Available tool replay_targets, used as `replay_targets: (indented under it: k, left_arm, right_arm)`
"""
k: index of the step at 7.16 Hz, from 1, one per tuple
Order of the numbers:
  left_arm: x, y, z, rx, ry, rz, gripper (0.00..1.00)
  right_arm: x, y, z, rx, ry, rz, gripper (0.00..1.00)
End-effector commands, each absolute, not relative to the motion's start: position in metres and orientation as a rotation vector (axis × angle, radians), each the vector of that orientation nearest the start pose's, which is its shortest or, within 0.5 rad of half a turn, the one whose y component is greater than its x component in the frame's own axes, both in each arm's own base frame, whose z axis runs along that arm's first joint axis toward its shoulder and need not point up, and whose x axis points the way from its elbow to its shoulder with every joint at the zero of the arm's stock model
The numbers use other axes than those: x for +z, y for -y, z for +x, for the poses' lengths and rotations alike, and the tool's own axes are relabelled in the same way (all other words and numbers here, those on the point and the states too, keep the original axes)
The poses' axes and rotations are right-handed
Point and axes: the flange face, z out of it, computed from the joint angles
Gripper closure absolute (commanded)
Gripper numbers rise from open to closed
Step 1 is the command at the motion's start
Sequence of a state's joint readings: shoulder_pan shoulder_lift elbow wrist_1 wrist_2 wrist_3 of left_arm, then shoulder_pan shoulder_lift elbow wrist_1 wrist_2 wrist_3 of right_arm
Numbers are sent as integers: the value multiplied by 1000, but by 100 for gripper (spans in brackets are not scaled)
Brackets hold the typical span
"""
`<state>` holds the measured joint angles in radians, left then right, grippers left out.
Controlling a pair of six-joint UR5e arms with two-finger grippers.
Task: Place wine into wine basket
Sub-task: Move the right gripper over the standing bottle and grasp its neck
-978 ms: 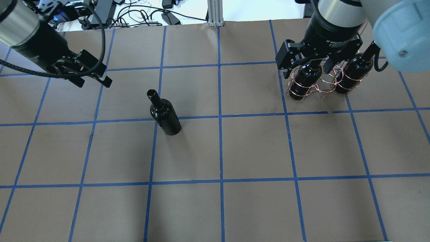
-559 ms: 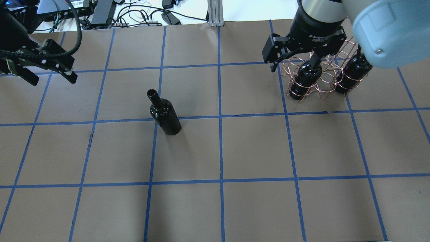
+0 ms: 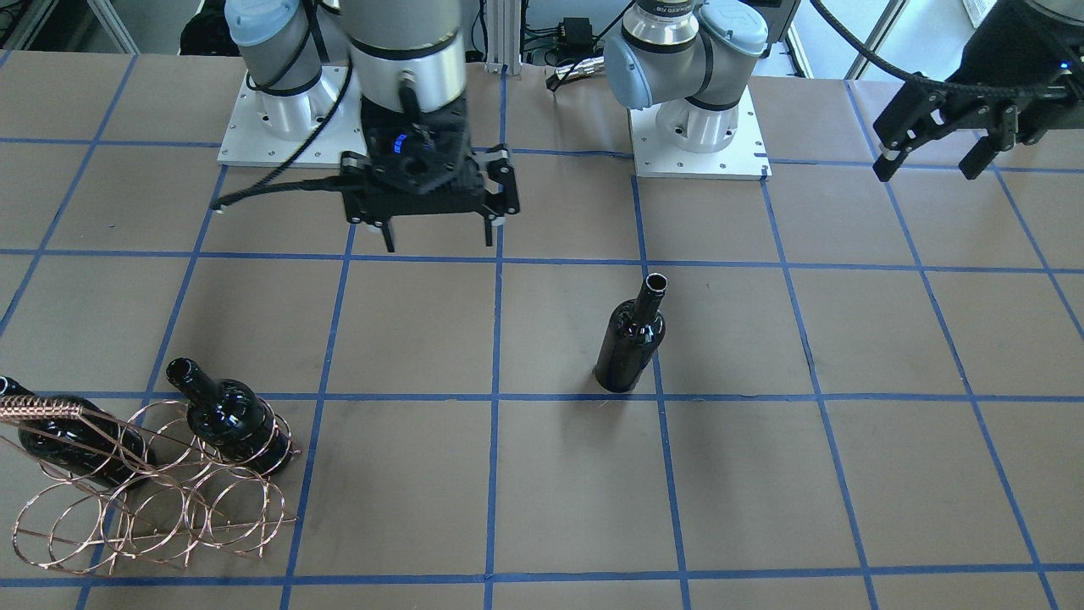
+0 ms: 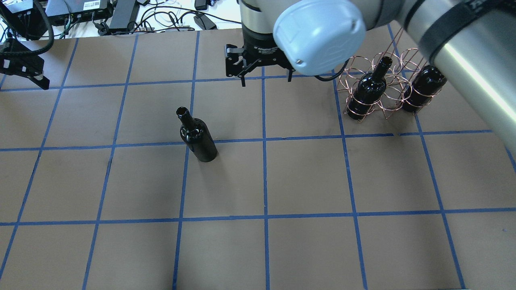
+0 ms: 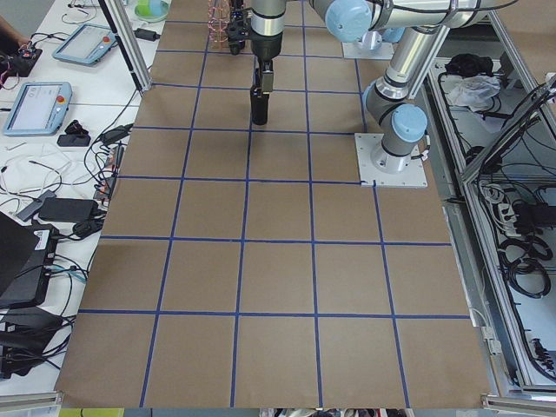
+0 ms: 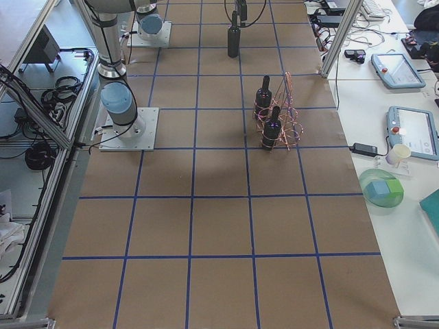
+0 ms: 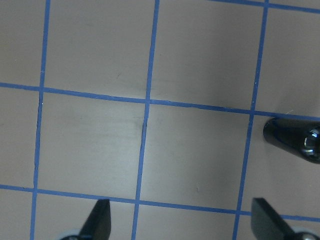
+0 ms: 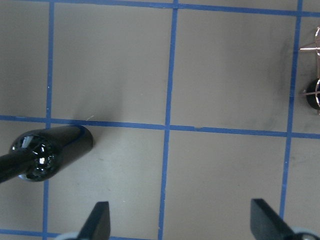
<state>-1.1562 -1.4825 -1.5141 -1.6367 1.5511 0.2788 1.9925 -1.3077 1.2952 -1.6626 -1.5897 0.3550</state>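
A near-black wine bottle (image 4: 197, 137) stands upright on the table left of centre; it also shows in the front view (image 3: 631, 341) and at the edge of both wrist views (image 8: 46, 155) (image 7: 295, 140). The copper wire wine basket (image 4: 389, 104) (image 3: 161, 508) stands at the far right and holds two more identical bottles (image 4: 369, 90) (image 4: 423, 88). My right gripper (image 4: 266, 81) (image 3: 439, 244) hangs open and empty over the far middle of the table, between the standing bottle and the basket. My left gripper (image 3: 927, 172) is open and empty at the far left edge.
The brown table is marked with a blue tape grid. Cables and power supplies (image 4: 121, 16) lie beyond the far edge. The two arm bases (image 3: 699, 127) stand on plates at the robot's side. Tablets and a cup (image 6: 398, 154) sit on a side bench.
My right gripper has pulled away from the bottle in the basket and swung left to the far middle. My left gripper has drawn back to the left edge. The standing bottle has not moved.
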Motion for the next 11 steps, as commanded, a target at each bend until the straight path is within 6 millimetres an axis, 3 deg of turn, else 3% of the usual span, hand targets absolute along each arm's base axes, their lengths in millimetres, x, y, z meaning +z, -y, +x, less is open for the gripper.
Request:
replay_targets:
  k: [1, 3, 6, 8, 11]
  left_arm:
    - [544, 474, 77, -138, -3109, -259, 0]
    - [543, 473, 77, -138, -3110, -267, 0]
    - [542, 474, 78, -135, -3109, -274, 0]
    - [542, 474, 78, -138, -3108, -274, 0]
    - [542, 475, 79, -138, -3108, -276, 0]
  right_arm:
    - [475, 490, 413, -150, -3103, -49, 0]
    - [461, 482, 448, -147, -3043, 1, 0]
    - [455, 471, 477, -150, -2998, 32, 0]
    - [454, 485, 498, -174, -2956, 70, 0]
    - [414, 505, 519, -198, -2941, 59, 0]
